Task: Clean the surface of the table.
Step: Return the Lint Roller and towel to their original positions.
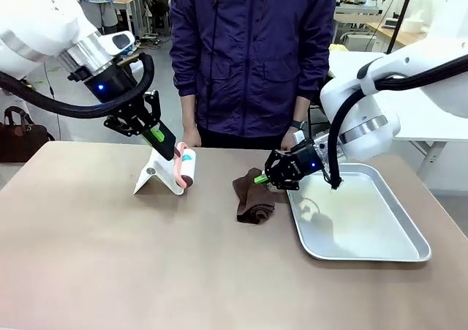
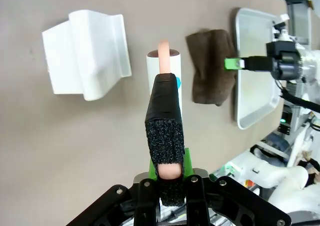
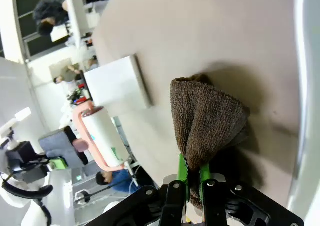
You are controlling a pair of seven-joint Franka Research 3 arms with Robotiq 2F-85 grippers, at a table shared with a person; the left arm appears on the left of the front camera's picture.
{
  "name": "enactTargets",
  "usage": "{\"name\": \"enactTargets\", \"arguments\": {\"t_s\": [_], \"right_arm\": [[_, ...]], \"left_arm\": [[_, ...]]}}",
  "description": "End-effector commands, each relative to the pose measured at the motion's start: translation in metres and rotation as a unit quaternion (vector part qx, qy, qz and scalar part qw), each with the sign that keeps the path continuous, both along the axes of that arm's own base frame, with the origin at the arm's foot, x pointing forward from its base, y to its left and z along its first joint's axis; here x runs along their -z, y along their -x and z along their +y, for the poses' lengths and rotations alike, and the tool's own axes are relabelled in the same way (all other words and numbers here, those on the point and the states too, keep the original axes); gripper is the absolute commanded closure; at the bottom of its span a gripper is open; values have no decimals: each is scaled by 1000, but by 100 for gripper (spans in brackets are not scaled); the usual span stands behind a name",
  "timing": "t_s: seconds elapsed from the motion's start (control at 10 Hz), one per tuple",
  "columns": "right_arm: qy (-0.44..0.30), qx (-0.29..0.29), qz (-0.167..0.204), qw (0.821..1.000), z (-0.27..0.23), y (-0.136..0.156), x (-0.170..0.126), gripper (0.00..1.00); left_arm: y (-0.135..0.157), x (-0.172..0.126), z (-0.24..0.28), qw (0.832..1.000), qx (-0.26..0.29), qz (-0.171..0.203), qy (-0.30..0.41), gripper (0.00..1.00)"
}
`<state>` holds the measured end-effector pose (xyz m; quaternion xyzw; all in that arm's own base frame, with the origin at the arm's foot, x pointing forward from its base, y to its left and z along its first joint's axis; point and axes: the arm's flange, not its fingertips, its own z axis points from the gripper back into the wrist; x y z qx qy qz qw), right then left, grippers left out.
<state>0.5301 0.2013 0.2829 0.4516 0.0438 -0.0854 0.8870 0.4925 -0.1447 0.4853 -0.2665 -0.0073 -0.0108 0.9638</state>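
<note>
- Taupe and matte, the bench (image 1: 95, 257) spreads across the whole front view, its long axis running left to right, the person standing at its far edge.
- Left gripper (image 1: 162, 139): fingers clenched on the pink handle of a lint roller (image 1: 186, 167). The roller's white drum is held well above the bench, beside a white stand (image 1: 155, 176). In the left wrist view the roller (image 2: 166, 70) points away from the camera, handle (image 2: 168, 172) pinched between the pads.
- Right gripper (image 1: 268, 176): fingers clenched on one edge of a brown cloth (image 1: 252, 196), the rest slumped on the bench just left of the metal tray (image 1: 365, 224). The right wrist view shows the cloth (image 3: 205, 118) bunched up from the pads.
- Progress, as a judgement: late. Both tools are in hand, but neither looks to be mid-stroke; no wiped band or debris is visible, so I cannot tell how much surface is done. The wiping is likely over, and the roller and cloth remain to be set down.
</note>
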Motion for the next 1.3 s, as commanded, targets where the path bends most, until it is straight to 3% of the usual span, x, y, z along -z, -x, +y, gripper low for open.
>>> {"name": "enactTargets", "arguments": {"t_s": [0.0,0.5,1.2], "right_arm": [[29,-3,-3,1000,6,-3,-5,90],[11,-10,21,1000,2,-5,7,90],[1,-21,31,999,1,-6,16,90]], "left_arm": [[-14,0,-5,999,2,7,-39,81],[-50,33,-7,999,-25,19,-37,81],[-63,52,-1,997,-54,32,-44,81]]}}
